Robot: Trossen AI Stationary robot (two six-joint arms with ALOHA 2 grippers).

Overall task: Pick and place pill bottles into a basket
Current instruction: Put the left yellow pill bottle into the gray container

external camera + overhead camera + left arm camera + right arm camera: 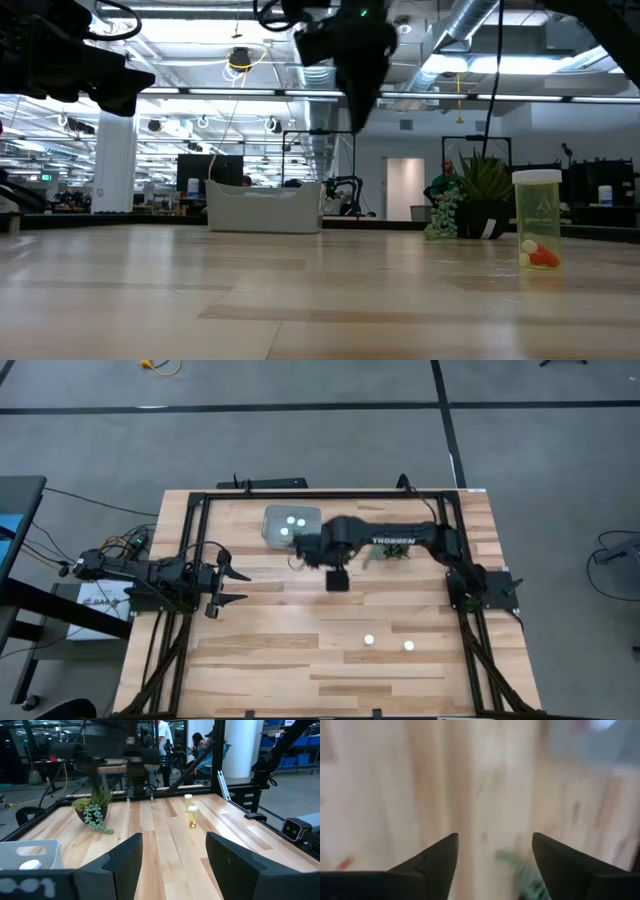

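Observation:
The pale translucent basket (290,525) stands at the table's far middle with three white-capped pill bottles (292,524) in it. It also shows in the low view (265,208) and the left wrist view (30,855). Two more pill bottles (368,640) (408,646) stand upright on the table near its front edge. One of them shows large in the low view (538,220). My right gripper (303,552) hangs open and empty (492,865) above the table, just beside the basket's near right corner. My left gripper (232,585) is open and empty (172,865) at the table's left.
A green leafy sprig in a dark pot (390,557) stands under my right arm, right of the basket. It also shows in the left wrist view (95,810). A black frame (300,495) runs round the table's edges. Bare wood lies between the basket and the two standing bottles.

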